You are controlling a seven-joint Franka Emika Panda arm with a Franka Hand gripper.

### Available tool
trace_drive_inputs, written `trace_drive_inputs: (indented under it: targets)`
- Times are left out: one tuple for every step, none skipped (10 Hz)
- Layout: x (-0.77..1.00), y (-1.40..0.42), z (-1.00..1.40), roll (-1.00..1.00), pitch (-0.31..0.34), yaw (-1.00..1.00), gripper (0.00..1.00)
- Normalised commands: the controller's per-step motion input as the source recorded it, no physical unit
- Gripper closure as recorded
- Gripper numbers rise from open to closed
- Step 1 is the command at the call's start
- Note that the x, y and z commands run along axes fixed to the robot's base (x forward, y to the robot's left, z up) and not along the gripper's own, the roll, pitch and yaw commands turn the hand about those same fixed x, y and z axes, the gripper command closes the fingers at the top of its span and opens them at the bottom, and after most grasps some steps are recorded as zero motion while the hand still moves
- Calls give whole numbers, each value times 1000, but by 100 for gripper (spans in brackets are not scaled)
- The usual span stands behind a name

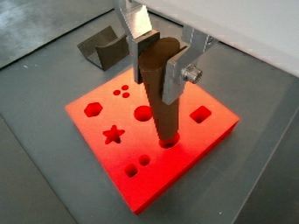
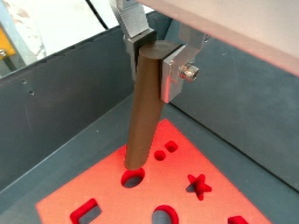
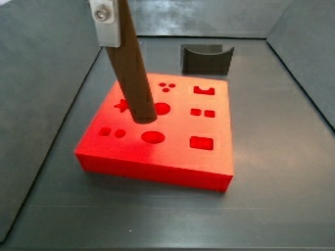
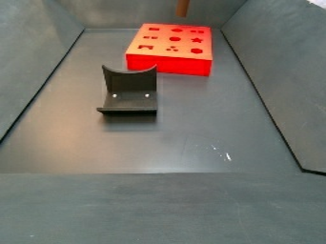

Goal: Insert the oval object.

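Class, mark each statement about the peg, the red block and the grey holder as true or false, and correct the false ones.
1. The gripper is shut on the brown peg. True.
2. The peg lies flat on the red block. False: it stands nearly upright, its lower end at the block's top face.
3. The grey holder sits on top of the block. False: it stands on the floor, apart from the block.
4. The block has a star-shaped hole. True.
5. The holder holds a second peg. False: it is empty.
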Motion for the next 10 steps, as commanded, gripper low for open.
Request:
trace_drive_inputs:
  targets:
    - [794,83,-269,0,110,-297,100]
    - [451,197,-460,44,211,-491,100]
    - [43,229,-474,69,247,-734,100]
    - [37,20,-289,149,327,-563,100]
    - [-23,0,-37,11,57,0,100]
    - [0,0,-23,37,26,0,100]
    - [0,-231,0,180,129,0,100]
    - [220,-374,0,286,213,-43,100]
    - [200,-109,-11,124,134,-86,100]
    - [0,0,0,0,0,-6,100]
